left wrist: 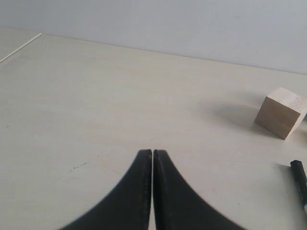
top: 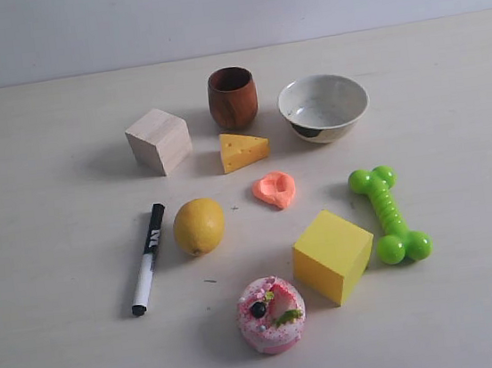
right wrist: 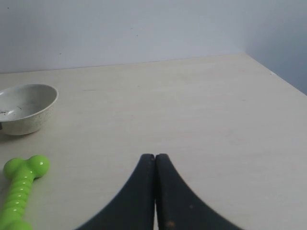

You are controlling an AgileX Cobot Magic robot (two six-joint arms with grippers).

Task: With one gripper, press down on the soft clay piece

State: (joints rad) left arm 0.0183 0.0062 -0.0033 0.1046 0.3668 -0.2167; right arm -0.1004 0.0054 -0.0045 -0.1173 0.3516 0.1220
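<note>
progress: looks unstarted, approach and press left | soft clay piece [top: 275,189]: flat on counter [top: 58,261], near lemon [top: 199,226], apart, centre dented | left claw [left wrist: 152,152]: clenched, empty | right claw [right wrist: 155,155]: clenched, empty, neither over clay

Lemon [top: 199,226], marker [top: 148,259], bowl [top: 330,131], cup [top: 233,106], yellow cube [top: 331,254]

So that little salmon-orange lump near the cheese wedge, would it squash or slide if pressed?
The soft clay piece already shows a dent in its middle, so it probably squashes and keeps the mark. Lying flat and low on the table, it seems unlikely to roll or tip. Its matte surface may grip rather than skid.
</note>
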